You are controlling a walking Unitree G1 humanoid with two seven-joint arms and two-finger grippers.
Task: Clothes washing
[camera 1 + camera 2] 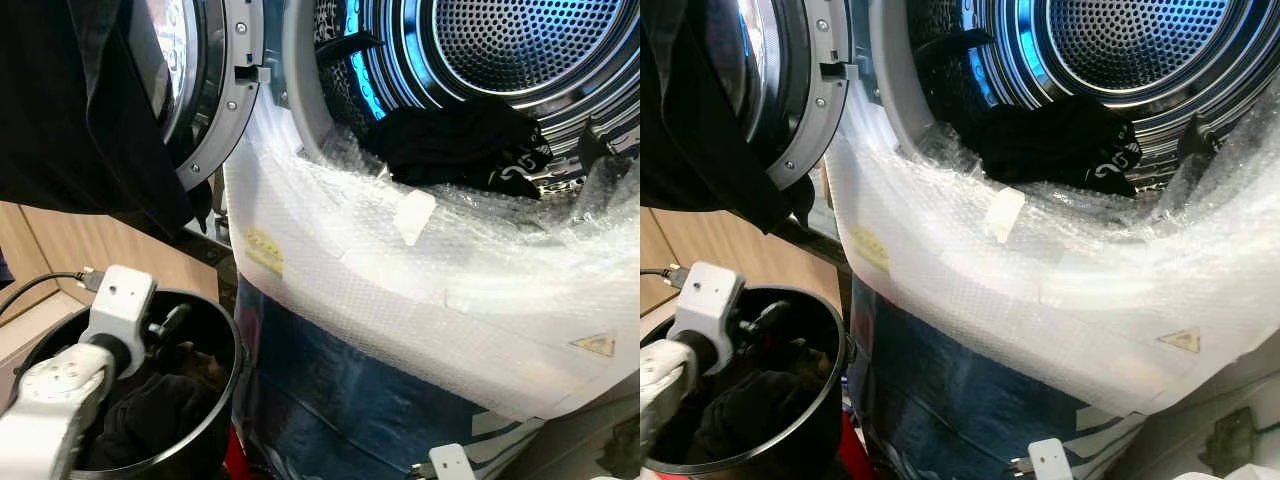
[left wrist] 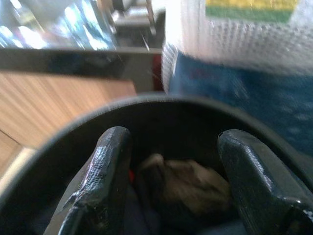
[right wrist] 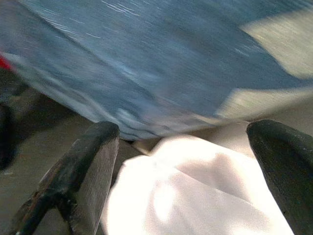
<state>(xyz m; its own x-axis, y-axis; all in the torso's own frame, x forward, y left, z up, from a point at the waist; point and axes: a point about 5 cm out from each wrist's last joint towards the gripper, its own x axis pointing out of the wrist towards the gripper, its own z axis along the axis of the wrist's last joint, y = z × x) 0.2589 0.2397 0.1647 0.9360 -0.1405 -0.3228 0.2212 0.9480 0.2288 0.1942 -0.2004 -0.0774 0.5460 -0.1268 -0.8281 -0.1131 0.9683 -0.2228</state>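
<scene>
- Reaching into the round black plastic laundry bucket, the left gripper hangs inside the rim with its two black fingers spread wide and nothing between them.
- Step in hand, as I read it: fetching the next garment from the bucket for loading into the front-loading washing machine wrapped in bubble wrap.
- Dark crumpled clothes lie heaped in the bucket, directly beneath and just ahead of the fingertips; whether the tips touch the cloth cannot be told.
- A paler grey-brown wad of fabric sits in the gap line between the fingers, a little beyond them.
- A black garment with white lettering already rests in the shiny perforated steel drum, up and well away from the left gripper, toward the robot's right.
- The open round machine door stands above the bucket, dark cloth hanging before it.
- Next move likely calls for lowering further, closing on a fold, then lifting clear of the rim.
- Right gripper hangs low near the machine's blue base, fingers wide apart, over something white.
</scene>
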